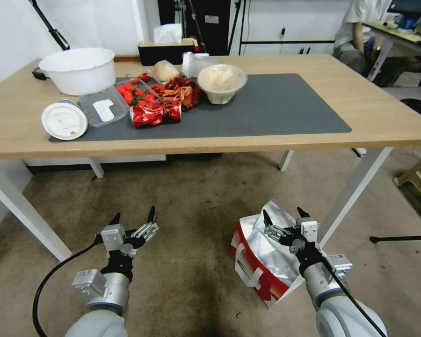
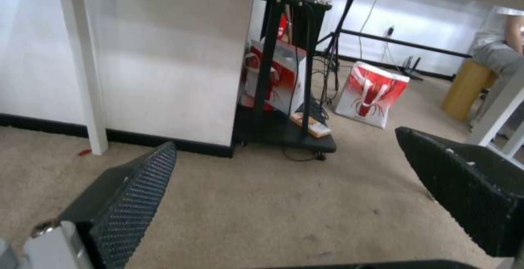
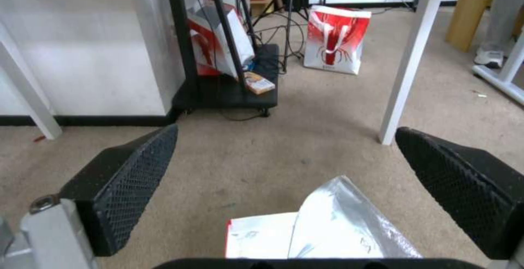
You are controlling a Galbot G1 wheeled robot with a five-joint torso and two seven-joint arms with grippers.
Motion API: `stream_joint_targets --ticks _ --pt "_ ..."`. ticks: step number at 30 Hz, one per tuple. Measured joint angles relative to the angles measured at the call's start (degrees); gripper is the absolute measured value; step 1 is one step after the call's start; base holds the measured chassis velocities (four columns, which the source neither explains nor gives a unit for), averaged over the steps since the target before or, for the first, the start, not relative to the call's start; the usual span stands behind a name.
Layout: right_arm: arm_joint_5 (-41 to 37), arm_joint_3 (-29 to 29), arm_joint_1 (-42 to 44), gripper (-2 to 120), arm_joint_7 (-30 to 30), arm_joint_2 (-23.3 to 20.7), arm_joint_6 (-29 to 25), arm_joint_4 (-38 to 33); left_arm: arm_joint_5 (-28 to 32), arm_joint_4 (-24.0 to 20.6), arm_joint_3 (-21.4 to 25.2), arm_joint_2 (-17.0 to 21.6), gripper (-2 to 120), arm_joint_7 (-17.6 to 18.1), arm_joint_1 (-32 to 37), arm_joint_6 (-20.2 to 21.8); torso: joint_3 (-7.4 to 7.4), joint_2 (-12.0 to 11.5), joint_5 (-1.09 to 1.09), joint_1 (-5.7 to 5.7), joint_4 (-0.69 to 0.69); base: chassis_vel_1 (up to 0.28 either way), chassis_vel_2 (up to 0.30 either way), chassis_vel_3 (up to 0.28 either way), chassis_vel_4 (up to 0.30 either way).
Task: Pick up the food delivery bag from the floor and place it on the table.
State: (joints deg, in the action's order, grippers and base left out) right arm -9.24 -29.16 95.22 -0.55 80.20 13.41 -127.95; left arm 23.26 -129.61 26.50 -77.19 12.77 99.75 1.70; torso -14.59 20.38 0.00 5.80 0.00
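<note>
Food delivery bag [image 1: 262, 262]: on floor [image 1: 192, 224] beside bench [image 1: 383, 117] leg, foil top open. Right claw [image 1: 285, 220]: spread, poised over the opening. Left claw [image 1: 133, 220]: spread, idle. Risk: pinching foil alone could tear it.

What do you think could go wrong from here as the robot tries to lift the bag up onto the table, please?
1. The right gripper hangs open over the food delivery bag's loose foil flap, not its white strap handles; pinching foil alone could tear or slip.
2. The bag leans on the floor close to a white table leg under the table edge, so a straight lift might snag.
3. The mat's left half is crowded with a covered bowl and food; only its right half offers room.
</note>
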Motion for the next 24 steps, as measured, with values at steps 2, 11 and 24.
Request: stream_joint_targets --ticks 2,11,24 --pt "0.02 0.02 0.07 100 -0.02 0.06 -0.01 -0.05 0.01 -0.04 0.00 0.14 100 0.01 -0.04 -0.03 0.24 -0.36 0.00 -0.11 0.00 0.000 0.000 0.000 0.000" --pt "0.22 0.09 0.17 100 -0.09 0.36 -0.08 -0.12 -0.02 0.05 0.22 0.20 100 0.03 -0.02 -0.17 1.58 -2.29 0.00 -0.74 0.00 0.000 0.000 0.000 0.000" --pt "0.02 -0.22 0.39 100 -0.30 -0.34 -0.10 -0.49 0.00 0.16 0.22 0.33 100 0.00 -0.13 -0.18 3.94 -5.53 0.00 -1.60 0.00 0.000 0.000 0.000 0.000"
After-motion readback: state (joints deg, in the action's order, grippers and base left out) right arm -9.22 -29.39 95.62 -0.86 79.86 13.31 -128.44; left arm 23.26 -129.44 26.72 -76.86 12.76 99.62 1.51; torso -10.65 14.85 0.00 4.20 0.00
